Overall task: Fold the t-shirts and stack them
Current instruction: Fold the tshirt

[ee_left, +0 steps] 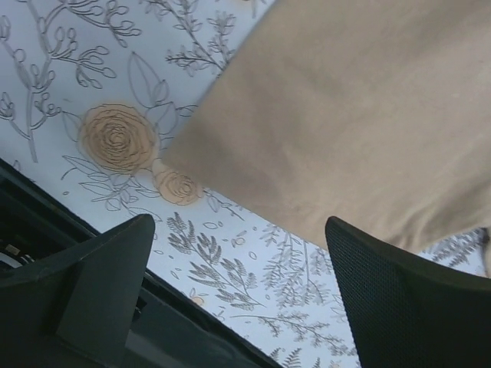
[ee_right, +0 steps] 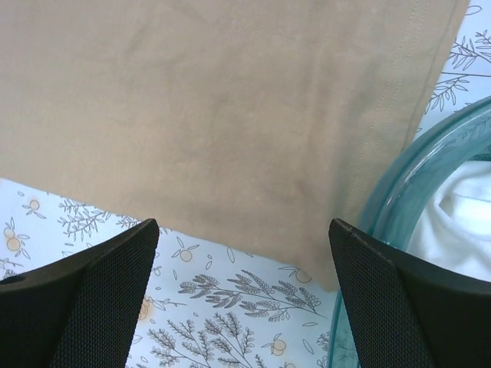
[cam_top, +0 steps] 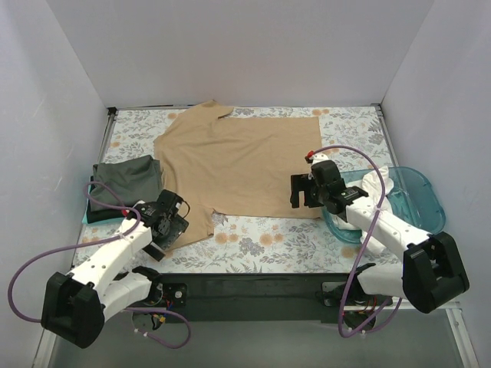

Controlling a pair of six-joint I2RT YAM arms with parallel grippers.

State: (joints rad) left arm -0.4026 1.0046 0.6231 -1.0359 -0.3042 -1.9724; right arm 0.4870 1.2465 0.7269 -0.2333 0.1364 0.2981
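Observation:
A tan t-shirt (cam_top: 238, 165) lies spread flat on the floral table covering, its neck toward the left. A folded dark grey-green t-shirt (cam_top: 126, 182) lies at the left. A white t-shirt (cam_top: 376, 195) sits crumpled in the teal tub (cam_top: 418, 201). My left gripper (cam_top: 175, 222) is open and empty, hovering by the tan shirt's near-left sleeve (ee_left: 345, 115). My right gripper (cam_top: 305, 192) is open and empty over the tan shirt's near-right hem corner (ee_right: 330, 261).
The teal tub's rim (ee_right: 399, 176) sits right beside the tan shirt's hem. The table's dark front edge (ee_left: 46, 230) runs close under my left gripper. White walls enclose the table on three sides.

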